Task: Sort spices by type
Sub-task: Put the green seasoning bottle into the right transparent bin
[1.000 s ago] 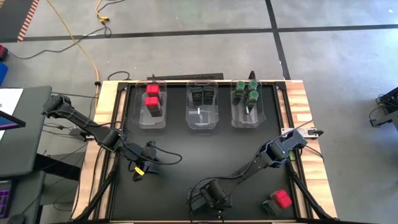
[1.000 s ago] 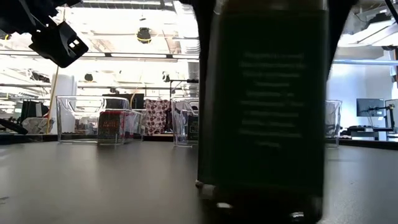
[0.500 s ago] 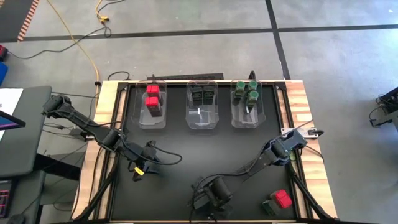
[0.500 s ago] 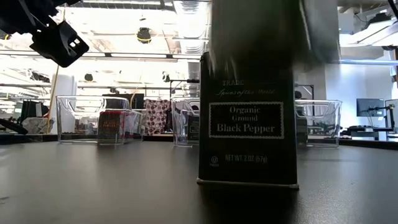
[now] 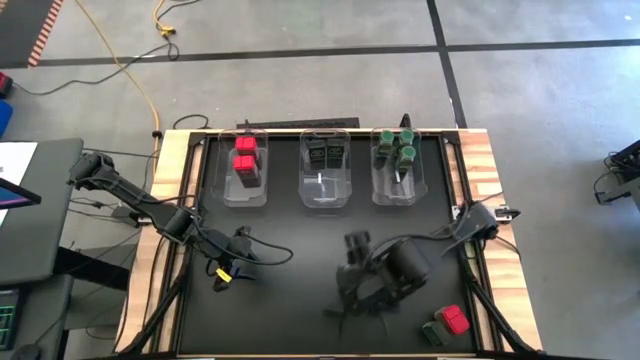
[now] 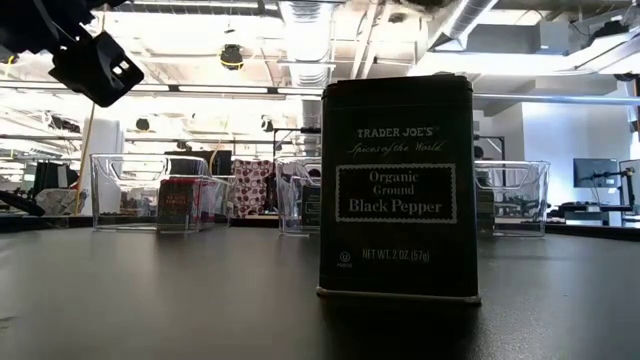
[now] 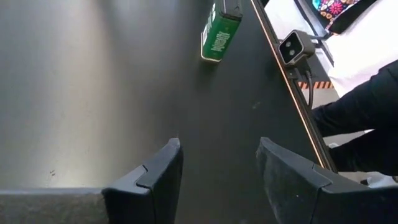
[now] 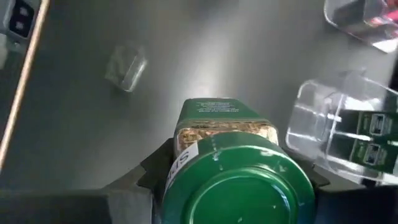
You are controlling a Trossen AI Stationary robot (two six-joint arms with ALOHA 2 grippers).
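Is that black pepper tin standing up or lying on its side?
Upright. In the low view the pepper tin stands on its base on the table, label reading level, nothing touching it.

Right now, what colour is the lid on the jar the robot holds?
Green lid, shown best in the right wrist view.

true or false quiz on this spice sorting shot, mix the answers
1. The right gripper holds a green-lidded jar. True.
2. The left gripper grips a red-topped container. False: its jaws stand open with nothing between them, over bare table.
3. The black pepper tin lies on its side. False: it stands upright on the table.
4. The middle bin holds dark containers. True.
5. The left bin holds green jars. False: it holds red-topped containers.
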